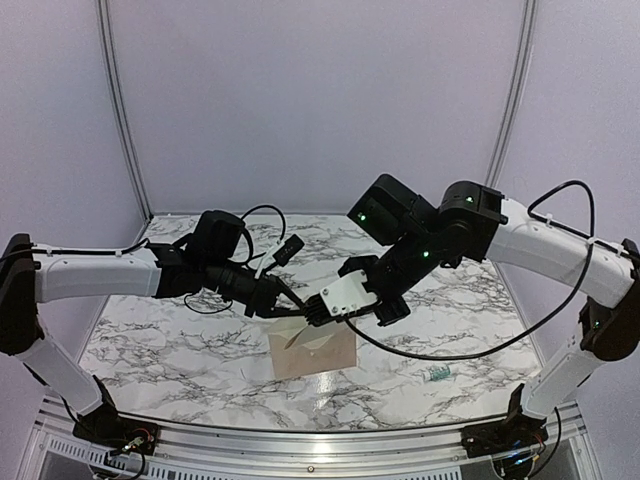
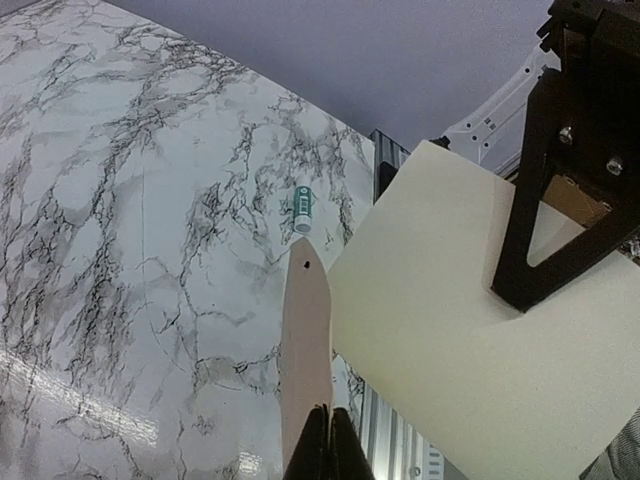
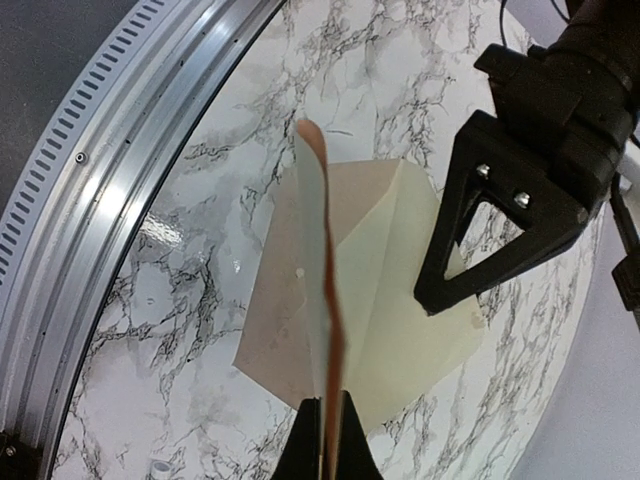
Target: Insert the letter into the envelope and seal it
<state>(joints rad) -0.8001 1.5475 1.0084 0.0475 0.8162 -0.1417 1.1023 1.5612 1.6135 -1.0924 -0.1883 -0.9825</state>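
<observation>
Above the glossy marble-veined table (image 1: 150, 340), the left fingers (image 2: 313, 452) clench the thin pinkish-tan paper letter (image 2: 305, 350), seen edge-on; the right fingers (image 3: 308, 452) grasp the smooth cream rectangular paper envelope (image 2: 440, 330) just beside it.

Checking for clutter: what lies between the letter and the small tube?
Only bare table between letter and tube, shown in the left wrist view.

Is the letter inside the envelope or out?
Out, at least mostly: the right wrist view shows the bare pinkish letter spread beside the cream envelope. Any tucked edge: cannot tell.
</observation>
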